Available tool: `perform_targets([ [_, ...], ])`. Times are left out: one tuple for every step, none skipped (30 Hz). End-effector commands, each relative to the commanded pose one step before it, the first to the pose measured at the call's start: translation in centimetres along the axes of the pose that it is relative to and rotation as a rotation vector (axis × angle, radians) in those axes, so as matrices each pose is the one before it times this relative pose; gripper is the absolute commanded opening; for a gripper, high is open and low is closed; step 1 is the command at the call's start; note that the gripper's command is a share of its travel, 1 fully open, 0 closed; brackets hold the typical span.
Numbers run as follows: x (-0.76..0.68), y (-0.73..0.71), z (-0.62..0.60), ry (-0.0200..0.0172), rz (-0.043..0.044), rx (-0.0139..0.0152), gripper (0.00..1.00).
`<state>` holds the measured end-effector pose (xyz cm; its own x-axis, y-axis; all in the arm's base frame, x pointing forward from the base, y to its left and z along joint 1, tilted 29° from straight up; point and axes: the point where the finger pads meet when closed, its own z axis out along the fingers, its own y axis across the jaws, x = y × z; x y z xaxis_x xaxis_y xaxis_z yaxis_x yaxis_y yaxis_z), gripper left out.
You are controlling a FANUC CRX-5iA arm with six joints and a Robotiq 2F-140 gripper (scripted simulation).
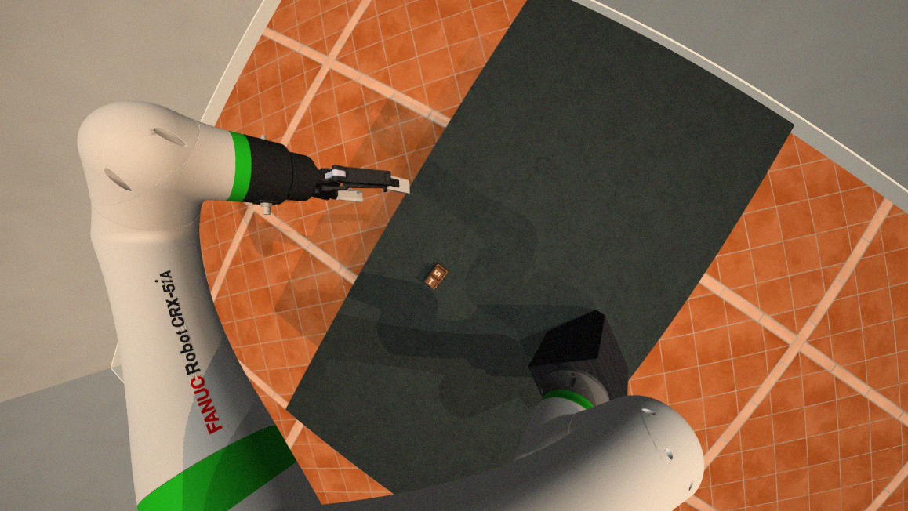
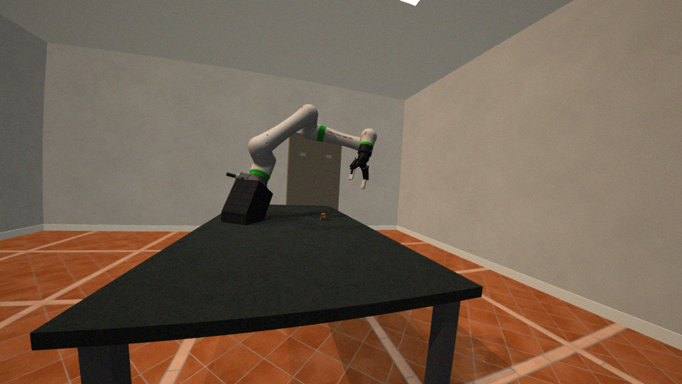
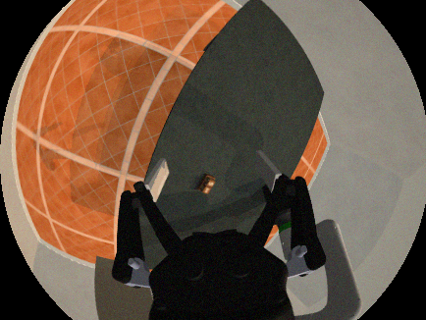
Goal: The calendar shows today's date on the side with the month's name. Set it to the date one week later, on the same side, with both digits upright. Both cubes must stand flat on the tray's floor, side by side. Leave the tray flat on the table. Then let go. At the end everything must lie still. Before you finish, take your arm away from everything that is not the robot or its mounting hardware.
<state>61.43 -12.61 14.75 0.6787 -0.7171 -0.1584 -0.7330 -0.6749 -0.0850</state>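
The small brown wooden calendar stands on the dark table, near its long edge. In the top view one cube shows what looks like a 5 on top, and the other cube beside it shows a mark like a 1. The cubes sit side by side in the tray. The month's name and the front digits are too small to read. My gripper is wide open and empty, high above the table and away from the calendar.
The dark table carries the arm's black pedestal, on the opposite side from my gripper. A tan cabinet stands behind the table. The arm's shadows fall across the table around the calendar.
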Motion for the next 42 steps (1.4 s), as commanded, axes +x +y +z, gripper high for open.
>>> perform_targets([
  [0.015, 0.005, -0.025, 0.00039, 0.00022, 0.00027, 1.0],
  [0.0, 0.0, 0.0, 0.0, 0.0, 0.0, 1.0],
  [-0.022, -0.002, 0.01, -0.00013, 0.00061, 0.00048, 1.0],
  [-0.143, -0.013, 0.066, -0.00086, 0.00391, 0.00303, 1.0],
  [-0.351, -0.027, 0.162, -0.00213, 0.00962, 0.00738, 1.0],
  [-0.615, -0.031, 0.286, -0.00383, 0.01693, 0.01274, 1.0],
  [-0.907, -0.006, 0.426, -0.00587, 0.02522, 0.01842, 1.0],
  [-1.199, 0.065, 0.574, -0.00815, 0.03395, 0.0238, 1.0],
  [-1.464, 0.196, 0.719, -0.01052, 0.04259, 0.02834, 1.0],
  [-1.669, 0.389, 0.849, -0.01277, 0.05061, 0.03166, 1.0],
  [0.0, 0.0, 0.0, 0.0, 0.0, 0.0, 1.0],
  [0.0, 0.0, 0.0, 0.0, 0.0, 0.0, 1.0],
  [-1.785, 0.631, 0.951, -0.01463, 0.05739, 0.03351, 1.0],
  [0.0, 0.0, 0.0, 0.0, 0.0, 0.0, 1.0],
  [-1.792, 0.892, 1.014, -0.01585, 0.06233, 0.03383, 1.0],
  [0.0, 0.0, 0.0, 0.0, 0.0, 0.0, 1.0],
  [0.0, 0.0, 0.0, 0.0, 0.0, 0.0, 1.0],
  [0.0, 0.0, 0.0, 0.0, 0.0, 0.0, 1.0],
  [0.0, 0.0, 0.0, 0.0, 0.0, 0.0, 1.0],
  [-1.686, 1.133, 1.029, -0.01625, 0.06488, 0.0327, 1.0],
  [-1.483, 1.311, 0.993, -0.01577, 0.06463, 0.03033, 1.0],
  [0.0, 0.0, 0.0, 0.0, 0.0, 0.0, 1.0],
  [0.0, 0.0, 0.0, 0.0, 0.0, 0.0, 1.0],
  [-1.216, 1.392, 0.909, -0.01447, 0.06138, 0.02698, 1.0],
  [0.0, 0.0, 0.0, 0.0, 0.0, 0.0, 1.0],
  [-0.926, 1.357, 0.787, -0.01253, 0.05525, 0.02295, 1.0],
  [0.0, 0.0, 0.0, 0.0, 0.0, 0.0, 1.0],
  [-0.652, 1.211, 0.64, -0.01018, 0.04664, 0.01849, 1.0],
  [0.0, 0.0, 0.0, 0.0, 0.0, 0.0, 1.0],
  [-0.422, 0.978, 0.481, -0.00764, 0.03629, 0.01388, 1.0],
  [-0.248, 0.695, 0.325, -0.00516, 0.0252, 0.0094, 1.0],
  [-0.126, 0.409, 0.185, -0.00294, 0.01463, 0.00537, 1.0],
  [-0.048, 0.17, 0.075, -0.0012, 0.00602, 0.00219, 1.0],
  [-0.007, 0.027, 0.012, -0.00019, 0.00094, 0.00034, 1.0],
  [0.0, 0.0, 0.0, 0.0, 0.0, 0.0, 1.0],
  [0.0, 0.0, 0.0, 0.0, 0.0, 0.0, 1.0],
  [0.0, 0.0, 0.0, 0.0, 0.0, 0.0, 1.0],
  [0.0, 0.0, 0.0, 0.0, 0.0, 0.0, 1.0],
  [0.0, 0.0, 0.0, 0.0, 0.0, 0.0, 1.0],
  [0.0, 0.0, 0.0, 0.0, 0.0, 0.0, 1.0],
  [0.0, 0.0, 0.0, 0.0, 0.0, 0.0, 1.0],
  [0.0, 0.0, 0.0, 0.0, 0.0, 0.0, 1.0],
])
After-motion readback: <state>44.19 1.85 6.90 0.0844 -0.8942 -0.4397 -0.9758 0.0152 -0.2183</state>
